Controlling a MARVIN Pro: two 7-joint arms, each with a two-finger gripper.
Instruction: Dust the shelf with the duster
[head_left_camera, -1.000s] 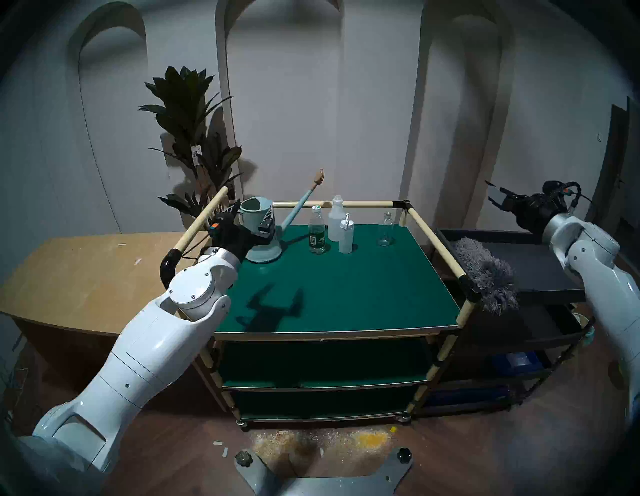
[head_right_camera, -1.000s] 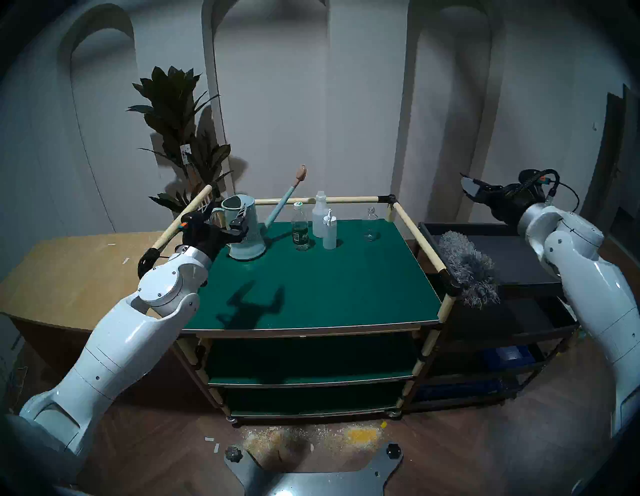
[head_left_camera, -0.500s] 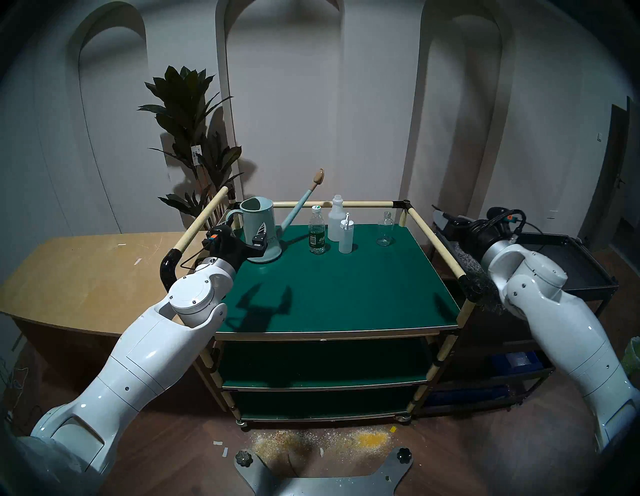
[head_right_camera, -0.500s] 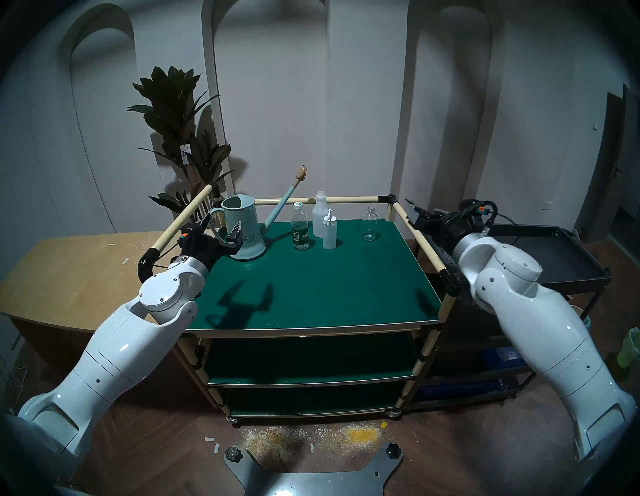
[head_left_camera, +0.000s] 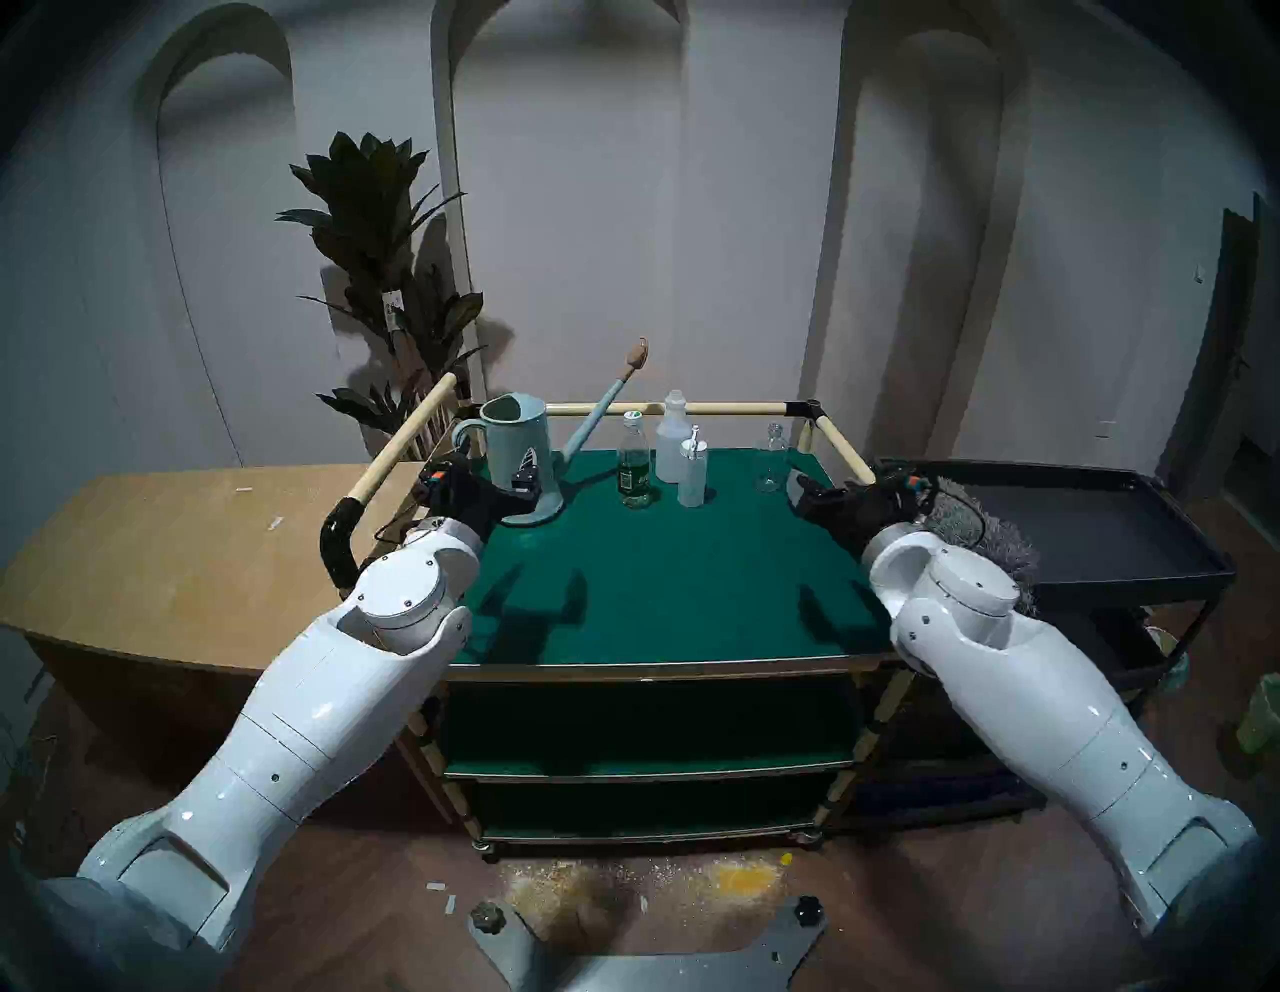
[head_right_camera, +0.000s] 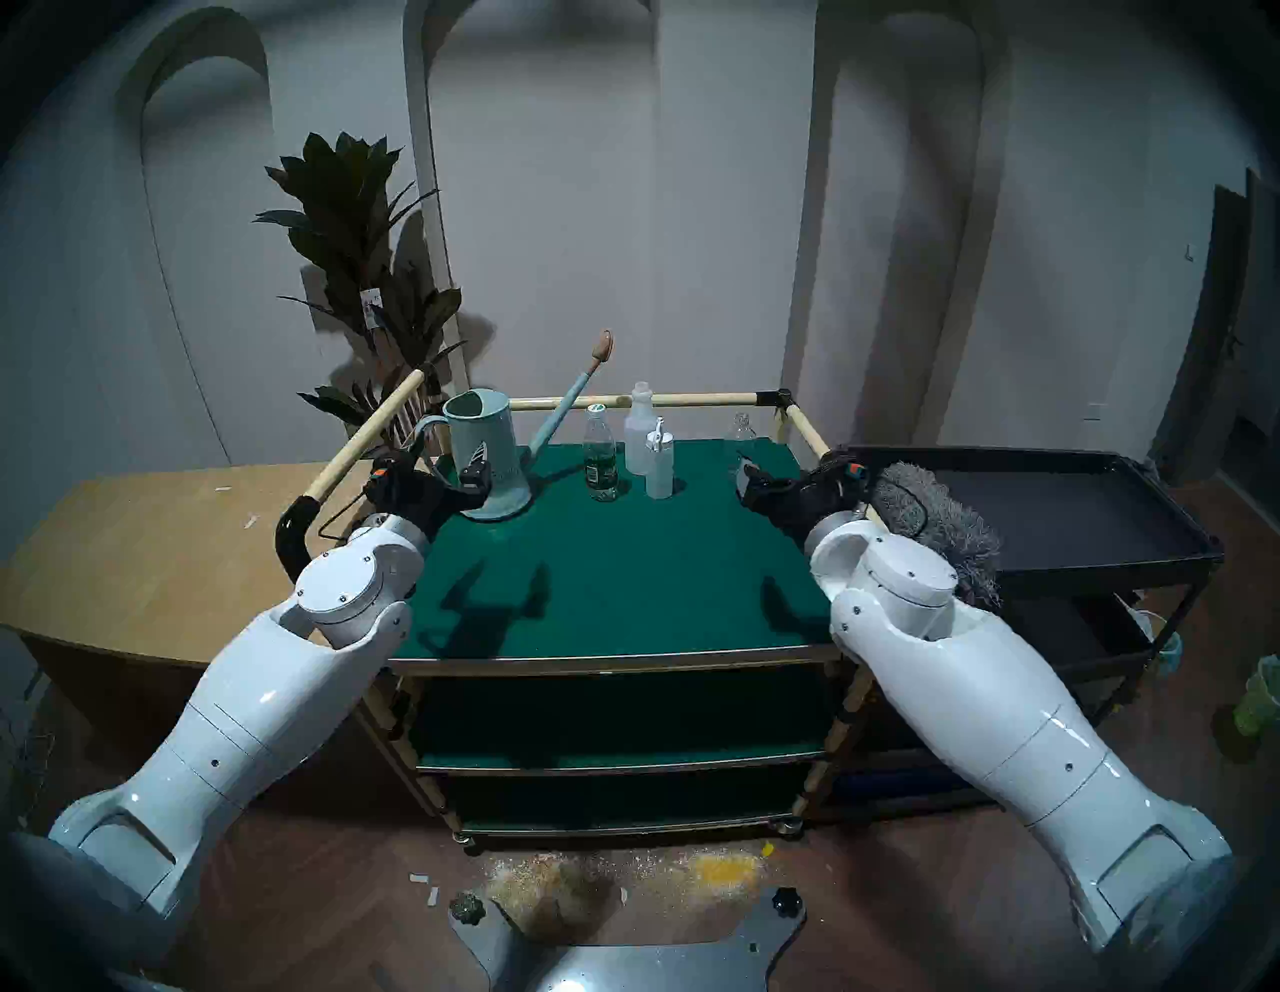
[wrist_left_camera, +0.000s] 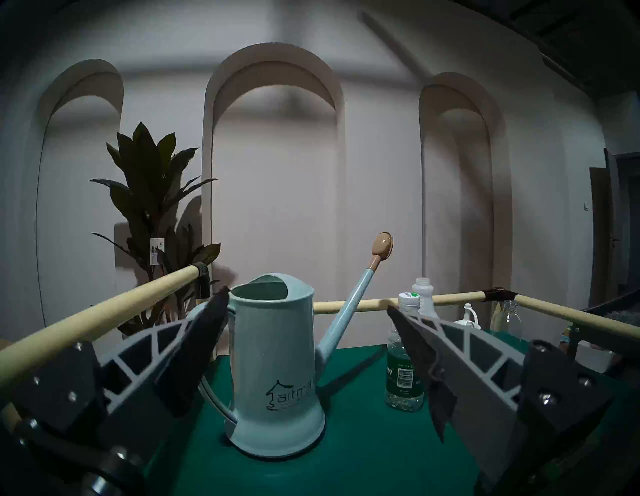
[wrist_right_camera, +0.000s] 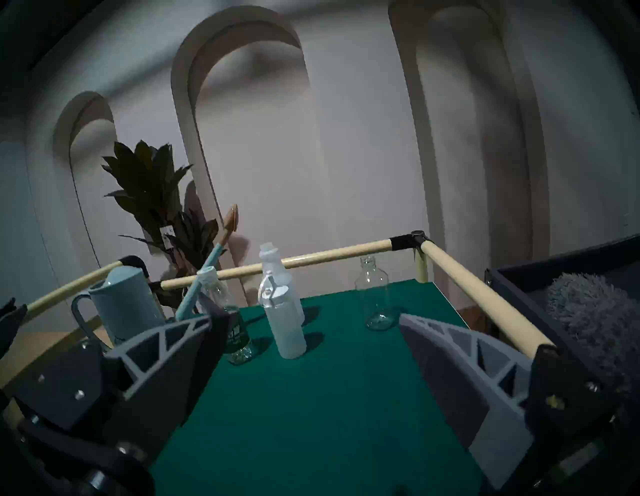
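Note:
The shelf (head_left_camera: 679, 575) is the dark-green top board of a cart with cream rails. The fluffy grey duster (head_left_camera: 983, 533) (head_right_camera: 935, 512) lies on the black tray cart just right of the shelf, and it also shows at the right edge of the right wrist view (wrist_right_camera: 595, 311). My right gripper (head_left_camera: 814, 488) (wrist_right_camera: 308, 317) hangs open and empty over the shelf's right side, a little left of the duster. My left gripper (head_left_camera: 488, 471) (wrist_left_camera: 306, 304) is open at the shelf's back left, in front of a pale blue watering can (wrist_left_camera: 277, 363).
A green-labelled water bottle (head_left_camera: 634, 471), two white bottles (head_left_camera: 682, 457) and a clear glass bottle (head_left_camera: 770, 461) stand along the shelf's back. The cream right rail (wrist_right_camera: 485, 294) runs between my right gripper and the black tray cart (head_left_camera: 1108, 526). A wooden table (head_left_camera: 173, 540) and a plant (head_left_camera: 388, 277) stand to the left.
My right arm swung from high over the black cart down and left to the shelf's right side, still open. My left gripper sank lower beside the watering can.

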